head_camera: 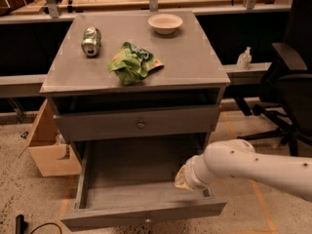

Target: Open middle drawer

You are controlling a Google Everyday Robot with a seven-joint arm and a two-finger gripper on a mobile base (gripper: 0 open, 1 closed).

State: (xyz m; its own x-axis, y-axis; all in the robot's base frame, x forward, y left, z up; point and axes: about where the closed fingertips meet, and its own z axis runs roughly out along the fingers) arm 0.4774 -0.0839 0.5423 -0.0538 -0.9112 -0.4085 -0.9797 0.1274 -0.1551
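The grey cabinet (131, 57) has an upper drawer (97, 126) with a small round knob, its front near the cabinet face. Below it the middle drawer (146, 212) stands pulled far out, with its empty grey inside showing. My gripper (181, 178) is at the end of the white arm (243, 165), which comes in from the right. It hangs over the middle drawer, well above the floor near the right wall and front corner. The lowest drawer is hidden under the open one.
On the cabinet top lie a tipped can (91, 40), a green crumpled bag (132, 62) and a pale bowl (165, 23). A cardboard box (46, 147) stands at the left, a black office chair (287, 82) at the right. A workbench runs behind.
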